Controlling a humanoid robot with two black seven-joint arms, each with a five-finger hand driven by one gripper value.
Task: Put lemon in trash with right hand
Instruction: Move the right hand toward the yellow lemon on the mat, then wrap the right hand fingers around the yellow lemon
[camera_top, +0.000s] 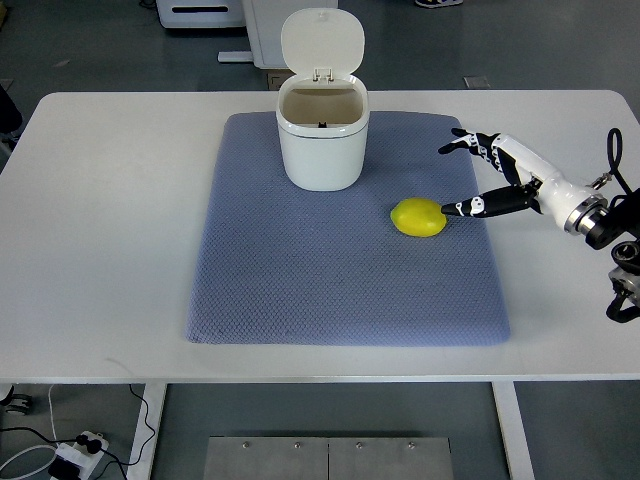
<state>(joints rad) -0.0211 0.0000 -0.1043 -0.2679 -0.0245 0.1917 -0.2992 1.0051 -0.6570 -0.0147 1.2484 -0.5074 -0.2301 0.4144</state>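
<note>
A yellow lemon (418, 217) lies on the blue-grey mat (300, 290), right of centre. Behind it and to its left stands a white trash bin (322, 140) with its lid flipped up and its inside showing. My right hand (462, 178) comes in from the right edge and sits just right of the lemon. Its fingers are spread: the thumb tip (452, 209) is almost touching the lemon's right end, while the other fingers (470, 143) reach out above and behind it. Nothing is held. The left arm does not show.
The mat lies on a white table (110, 220) whose front edge runs along the bottom. Black cables and robot parts (625, 270) hang at the right edge. White cabinets stand on the floor beyond the table's far edge.
</note>
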